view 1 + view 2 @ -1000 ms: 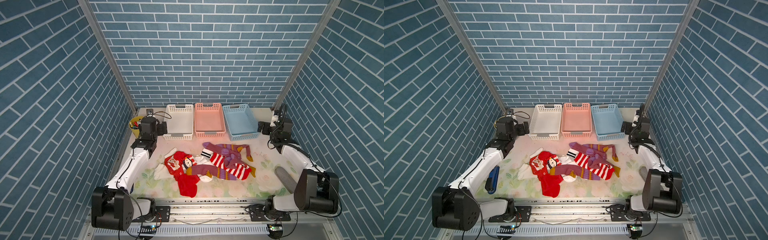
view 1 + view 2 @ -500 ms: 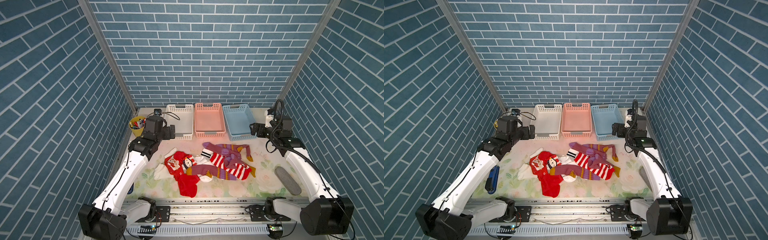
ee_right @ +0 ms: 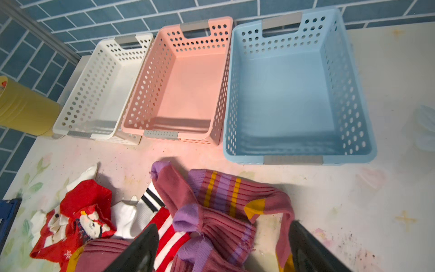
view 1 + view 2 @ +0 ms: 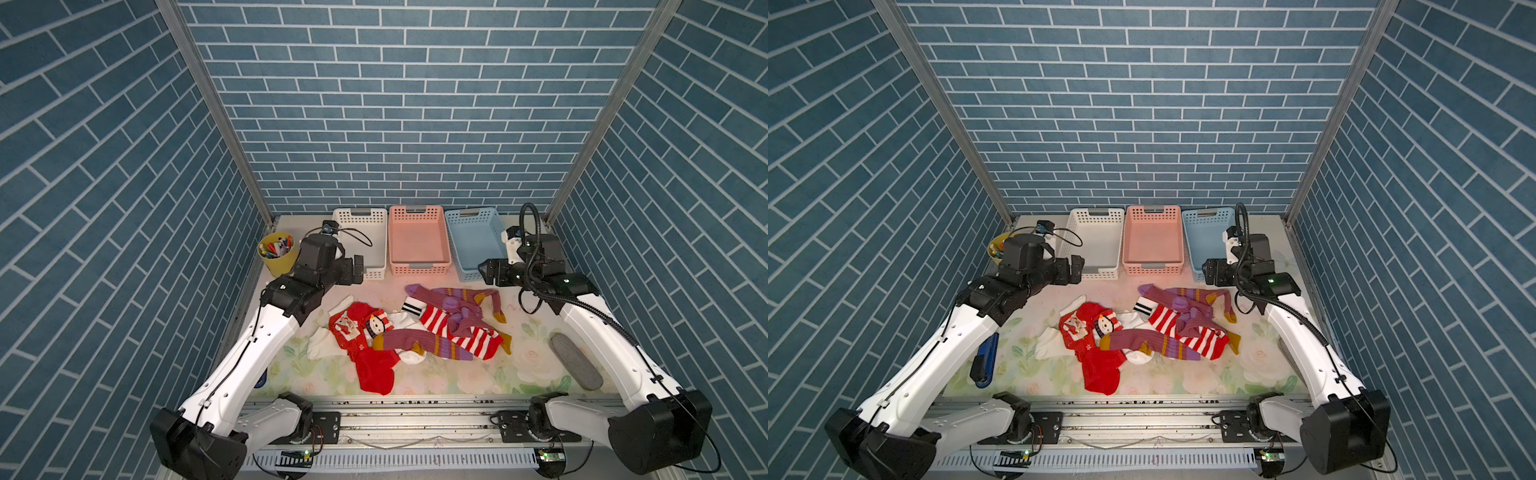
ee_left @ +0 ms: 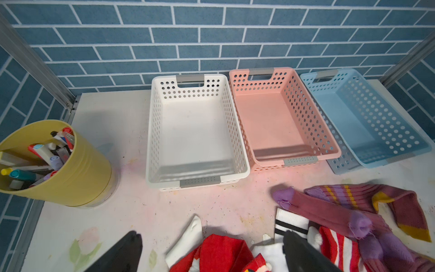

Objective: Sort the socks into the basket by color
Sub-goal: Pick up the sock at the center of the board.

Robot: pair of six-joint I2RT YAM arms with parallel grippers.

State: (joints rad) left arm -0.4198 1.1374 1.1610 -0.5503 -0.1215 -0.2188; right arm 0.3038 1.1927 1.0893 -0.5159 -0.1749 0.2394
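Soft ribbed knit socks (image 3: 226, 193); smooth perforated plastic baskets (image 5: 155, 122); matt, stained tabletop (image 5: 131, 207); glossy yellow cup (image 5: 89, 169)

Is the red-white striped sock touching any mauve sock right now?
Touching. In both top views a mauve sock lies bunched on top of the red-white striped sock, hiding part of its stripes.

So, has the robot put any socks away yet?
Not yet. Done: nothing; the white basket, pink basket and blue basket are empty. In hand: nothing; the left gripper and right gripper are open. Left: all the socks, in one pile.
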